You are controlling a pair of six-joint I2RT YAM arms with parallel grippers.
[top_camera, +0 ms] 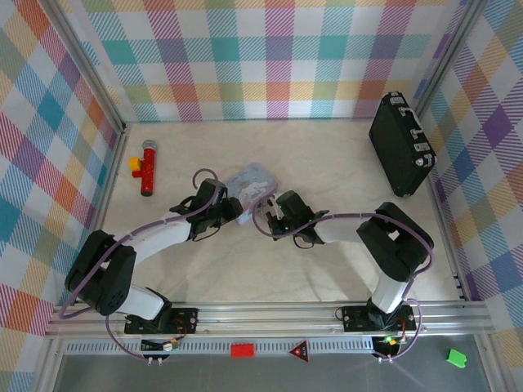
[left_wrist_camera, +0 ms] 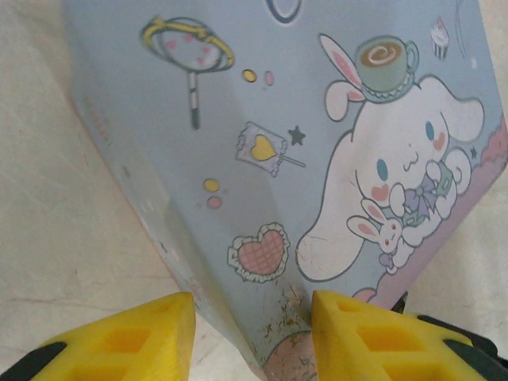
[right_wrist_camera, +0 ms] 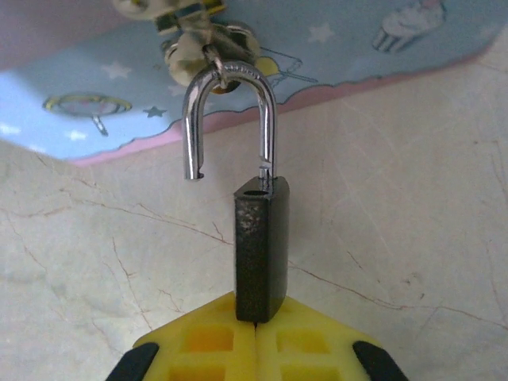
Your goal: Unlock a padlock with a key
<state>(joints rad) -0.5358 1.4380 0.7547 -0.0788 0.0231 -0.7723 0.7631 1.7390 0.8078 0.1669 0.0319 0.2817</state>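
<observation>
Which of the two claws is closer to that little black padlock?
Right. The right gripper clamps the padlock; the left gripper is further off, straddling a corner of the box.

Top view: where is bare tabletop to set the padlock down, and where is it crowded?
Free: the table between box and black case; the far strip between red toy and case; the near patch between both arms. Crowded: the centre, where left gripper and right gripper, holding the padlock, meet the box.

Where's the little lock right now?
In the right wrist view, the padlock sits pinched in the right gripper, its open shackle hooked to the box.
</observation>
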